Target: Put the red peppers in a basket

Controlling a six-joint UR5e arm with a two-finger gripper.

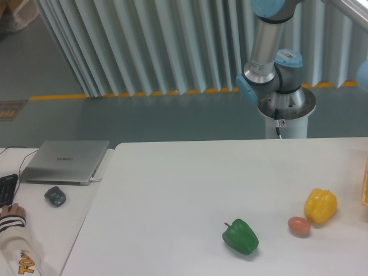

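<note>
No red pepper shows in this view; it is hidden or out of frame. Only a thin yellow-orange strip of the basket [364, 191] shows at the right edge of the table. The arm's base and lower links [270, 69] stand behind the table's far edge, and the arm rises out of the top of the frame. The gripper is out of view.
On the white table [190, 190] lie a green bell pepper [240, 236], a small orange-brown egg-like ball [299, 226] and a yellow bell pepper [320, 206]. At the left are a closed laptop [66, 161], a mouse [55, 196], a keyboard edge and a person's sleeved hand [14, 230].
</note>
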